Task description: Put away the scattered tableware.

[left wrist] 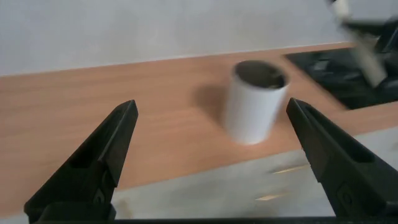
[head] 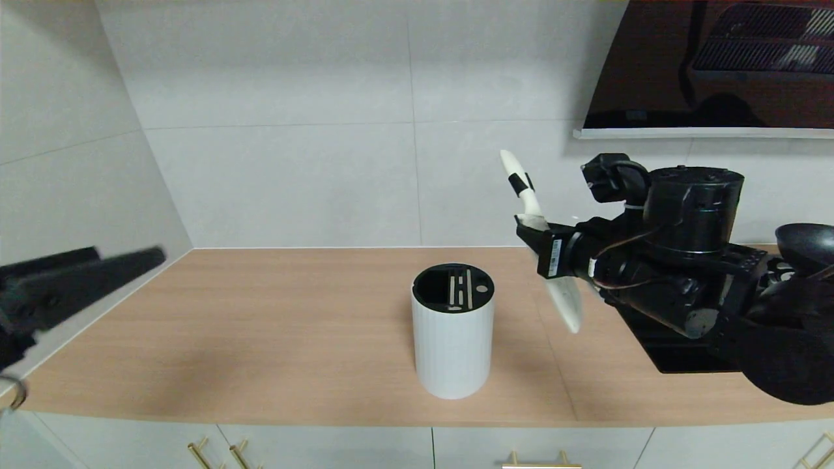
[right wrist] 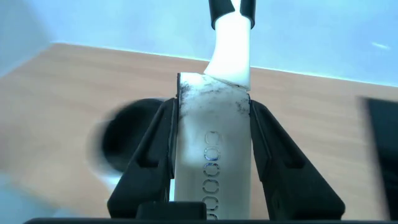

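- A white, flat-bladed utensil with a black band round its handle [head: 565, 298] was held in the air just to the right of the holder. It was tilted, handle end uppermost, with its rounded lower end clear of the worktop.
- The right gripper [head: 542, 242] was clamped across the utensil's wide flat part, just below the neck, where grey scuffs were seen.
- The utensil was judged light and stiff. Its smooth surface was judged slippery, so a hold across the flat faces was thought best to stop it twisting.
- A white, finely ribbed cylindrical holder with a black slotted top [head: 453, 345] stood upright near the middle of the pale wood-grain worktop [head: 260, 326]. It was judged light and easily tipped if knocked at the rim.
- The left gripper [left wrist: 211, 109] was seen with its fingers wide apart and nothing between them, at the worktop's left edge, well apart from the holder.
- A glossy black hob [head: 677, 357] lay flush in the worktop at the right.
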